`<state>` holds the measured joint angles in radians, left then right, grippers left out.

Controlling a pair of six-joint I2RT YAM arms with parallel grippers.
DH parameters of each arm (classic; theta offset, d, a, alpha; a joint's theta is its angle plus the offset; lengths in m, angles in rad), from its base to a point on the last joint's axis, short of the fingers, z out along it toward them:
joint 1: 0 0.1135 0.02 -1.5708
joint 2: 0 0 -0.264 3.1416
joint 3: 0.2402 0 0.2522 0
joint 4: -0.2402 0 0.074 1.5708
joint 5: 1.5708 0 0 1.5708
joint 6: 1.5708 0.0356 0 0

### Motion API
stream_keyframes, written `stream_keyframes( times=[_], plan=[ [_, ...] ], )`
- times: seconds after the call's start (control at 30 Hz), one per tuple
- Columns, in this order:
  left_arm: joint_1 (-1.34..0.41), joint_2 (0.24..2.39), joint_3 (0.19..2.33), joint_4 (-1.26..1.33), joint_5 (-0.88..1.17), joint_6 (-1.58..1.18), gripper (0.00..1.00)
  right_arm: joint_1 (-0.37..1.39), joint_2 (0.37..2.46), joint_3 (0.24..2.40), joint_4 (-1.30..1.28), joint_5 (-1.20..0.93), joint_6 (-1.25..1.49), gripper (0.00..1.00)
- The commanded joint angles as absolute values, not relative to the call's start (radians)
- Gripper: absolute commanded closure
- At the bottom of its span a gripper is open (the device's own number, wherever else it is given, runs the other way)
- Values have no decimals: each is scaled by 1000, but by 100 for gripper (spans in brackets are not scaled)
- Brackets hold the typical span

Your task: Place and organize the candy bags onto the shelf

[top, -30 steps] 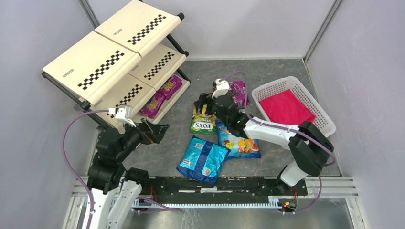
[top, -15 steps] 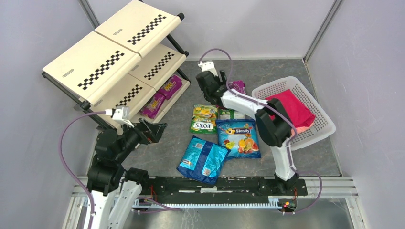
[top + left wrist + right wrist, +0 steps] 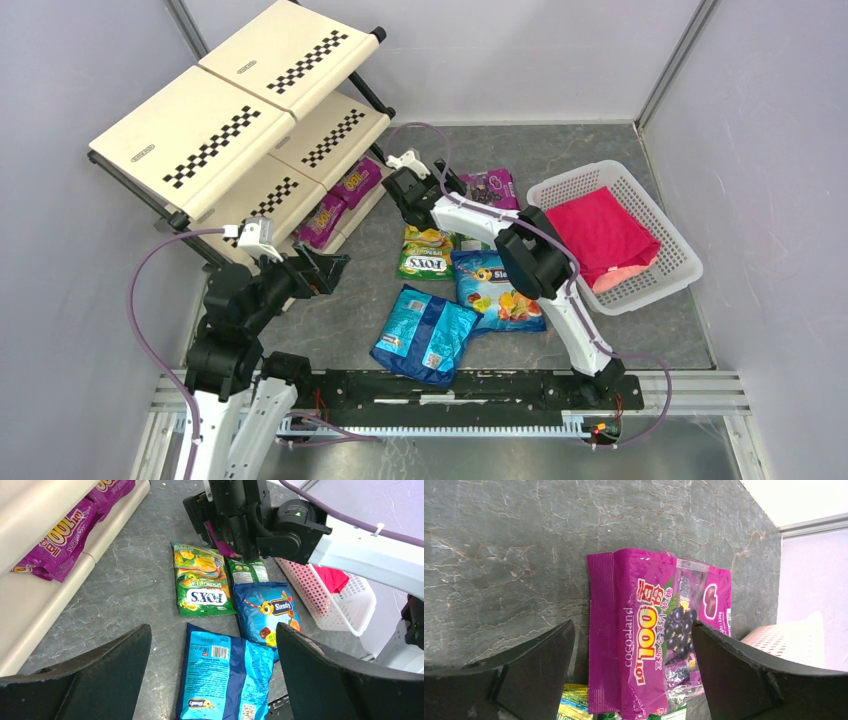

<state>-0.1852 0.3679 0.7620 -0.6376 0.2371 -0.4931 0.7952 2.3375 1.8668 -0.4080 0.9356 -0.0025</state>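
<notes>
The shelf [image 3: 200, 130] stands at the back left, with two magenta-purple candy bags [image 3: 340, 198] on its lowest tier. On the floor lie a purple grape bag [image 3: 492, 186], a green FOXS bag [image 3: 427, 252], a blue Slendy bag [image 3: 497, 290] and a light-blue bag lying back side up [image 3: 425, 335]. My right gripper [image 3: 447, 185] is open and empty, hovering over the purple grape bag [image 3: 659, 630], which lies between its fingers in the right wrist view. My left gripper [image 3: 325, 272] is open and empty near the shelf's front, left of the light-blue bag [image 3: 225, 675].
A white lattice basket [image 3: 655, 225] holding a pink-red cloth [image 3: 598, 230] stands at the right. A small green bag [image 3: 247, 570] lies partly under the others. Grey walls enclose the floor. My right arm [image 3: 350, 545] crosses above the bags.
My right arm has swung left and back, from over the green and blue bags to beside the purple grape bag. The left arm has hardly moved.
</notes>
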Motion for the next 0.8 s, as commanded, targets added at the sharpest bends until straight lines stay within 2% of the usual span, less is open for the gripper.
stream_keyframes(
  times=[0.0, 0.23, 0.47, 0.5, 0.6, 0.77],
  plan=[
    [-180, 380, 781, -621, 230, -483, 0, 792, 2375, 1919, -431, 1002, -1, 7],
    [-179, 370, 781, -622, 233, -483, 0, 787, 2438, 1952, -443, 1040, -2, 15],
    [-179, 359, 780, -622, 236, -482, 0, 779, 2495, 1987, -455, 1071, 29, 13],
    [-179, 358, 780, -621, 236, -482, 0, 777, 2497, 1988, -452, 1072, 33, 16],
    [-179, 354, 780, -621, 238, -482, 0, 769, 2495, 1977, -423, 1053, 33, 35],
    [-179, 353, 779, -622, 238, -482, 0, 758, 2470, 1962, -397, 1047, 28, 55]
  ],
)
